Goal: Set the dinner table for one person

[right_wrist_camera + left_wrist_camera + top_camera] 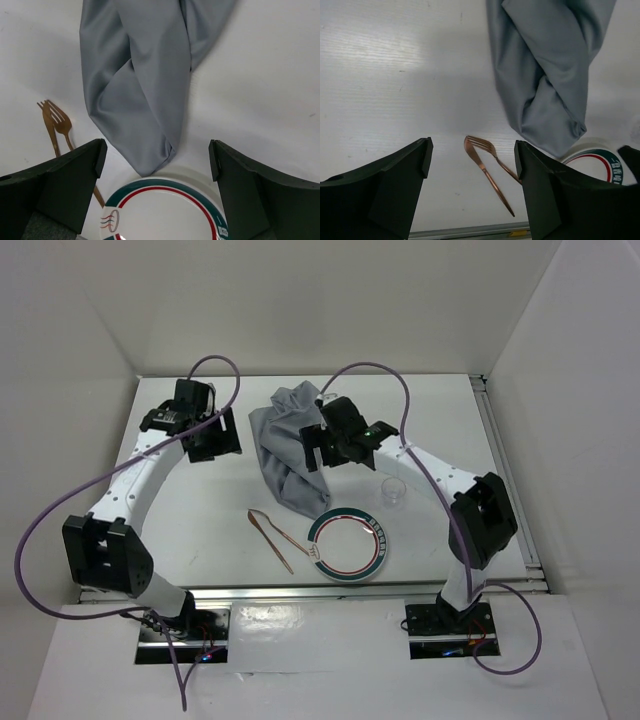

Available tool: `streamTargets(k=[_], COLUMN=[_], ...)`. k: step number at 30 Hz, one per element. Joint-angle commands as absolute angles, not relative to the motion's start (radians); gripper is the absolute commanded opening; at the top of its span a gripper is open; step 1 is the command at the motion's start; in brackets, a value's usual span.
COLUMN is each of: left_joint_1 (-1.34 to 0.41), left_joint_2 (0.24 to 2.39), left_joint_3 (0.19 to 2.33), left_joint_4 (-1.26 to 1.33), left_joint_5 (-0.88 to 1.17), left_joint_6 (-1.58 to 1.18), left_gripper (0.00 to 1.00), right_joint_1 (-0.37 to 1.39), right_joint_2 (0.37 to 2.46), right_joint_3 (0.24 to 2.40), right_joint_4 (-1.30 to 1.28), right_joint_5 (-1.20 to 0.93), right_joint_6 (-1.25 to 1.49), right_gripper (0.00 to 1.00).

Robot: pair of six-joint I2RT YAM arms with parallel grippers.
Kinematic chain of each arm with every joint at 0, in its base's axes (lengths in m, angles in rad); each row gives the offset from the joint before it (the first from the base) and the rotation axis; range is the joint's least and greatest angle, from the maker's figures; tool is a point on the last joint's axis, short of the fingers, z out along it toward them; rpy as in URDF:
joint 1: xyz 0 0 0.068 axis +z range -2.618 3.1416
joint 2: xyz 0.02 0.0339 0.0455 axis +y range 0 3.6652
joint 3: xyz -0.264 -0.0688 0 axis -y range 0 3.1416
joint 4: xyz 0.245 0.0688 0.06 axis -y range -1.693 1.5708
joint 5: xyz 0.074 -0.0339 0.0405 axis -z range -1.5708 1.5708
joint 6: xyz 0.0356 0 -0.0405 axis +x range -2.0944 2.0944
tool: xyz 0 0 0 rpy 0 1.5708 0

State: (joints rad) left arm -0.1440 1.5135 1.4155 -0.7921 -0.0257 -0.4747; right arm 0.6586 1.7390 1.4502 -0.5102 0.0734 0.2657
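Basically the dinner table (205, 520) fills mid-frame in the top view; on it the grey cloth (285, 440) lies bunched at upper centre, its lower tip at the rim of the green-and-red-rimmed plate (348, 545), copper fork and knife left of the plate, small clear glass (394, 490) at its upper right. We see the left gripper (222, 443) just left of the cloth and the right gripper (318, 448) over its right side, both spread and empty. We judge they sit there to take its edges and flatten it as a placemat.
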Motion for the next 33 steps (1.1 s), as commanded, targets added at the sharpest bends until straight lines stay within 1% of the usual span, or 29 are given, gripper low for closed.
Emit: streamTargets(k=[1, 4, 9, 13, 14, 17, 18, 21, 22, 24, 25, 26, 27, 32, 33], left_joint_1=[-0.135, -0.117, -0.074, -0.064, -0.064, -0.064, -0.064, -0.064, -0.064, -0.064, -0.064, -0.064, -0.064, -0.064, -0.064], left_joint_2=[1.529, 1.635, 1.856, 1.984, 2.009, 2.106, 2.126, 2.198, 2.216, 2.252, 2.279, 2.292, 2.304, 2.342, 2.342], left_joint_3=[1.407, 1.425, 1.509, 1.580, 1.603, 1.693, 1.738, 1.799, 1.815, 1.854, 1.864, 1.864, 1.876, 1.896, 1.870], left_joint_4=[-0.698, -0.658, -0.606, -0.568, -0.568, -0.589, -0.598, -0.598, -0.607, -0.607, -0.607, -0.607, -0.607, -0.607, -0.588], left_joint_5=[0.092, 0.146, 0.276, 0.357, 0.357, 0.336, 0.321, 0.298, 0.298, 0.298, 0.298, 0.298, 0.308, 0.299, 0.288], left_joint_6=[-0.495, -0.529, -0.548, -0.569, -0.569, -0.569, -0.569, -0.581, -0.581, -0.594, -0.606, -0.606, -0.615, -0.626, -0.636], left_gripper=[0.84, 0.87, 0.87, 0.84, 0.83, 0.83, 0.83, 0.82, 0.81, 0.77, 0.75, 0.75, 0.72, 0.66, 0.64], right_joint_1=[0.647, 0.647, 0.647, 0.647, 0.647, 0.638, 0.638, 0.629, 0.620, 0.620, 0.620, 0.620, 0.620, 0.611, 0.611], right_joint_2=[1.813, 1.882, 1.948, 1.990, 2.003, 2.013, 2.013, 2.013, 2.022, 2.022, 2.022, 2.022, 2.031, 2.031, 2.031], right_joint_3=[1.479, 1.491, 1.482, 1.491, 1.491, 1.479, 1.470, 1.457, 1.447, 1.447, 1.437, 1.437, 1.437, 1.437, 1.437], right_joint_4=[-0.462, -0.462, -0.437, -0.428, -0.428, -0.419, -0.410, -0.397, -0.388, -0.388, -0.388, -0.388, -0.388, -0.379, -0.379], right_joint_5=[-0.032, -0.070, -0.119, -0.115, -0.115, -0.098, -0.098, -0.107, -0.116, -0.117, -0.127, -0.127, -0.144, -0.147, -0.147], right_joint_6=[0.203, 0.175, 0.141, 0.141, 0.141, 0.141, 0.141, 0.150, 0.150, 0.150, 0.150, 0.150, 0.150, 0.150, 0.150], right_gripper=[0.96, 0.96, 0.96, 0.91, 0.87, 0.82, 0.76, 0.68, 0.61, 0.55, 0.50, 0.47, 0.45, 0.43, 0.50])
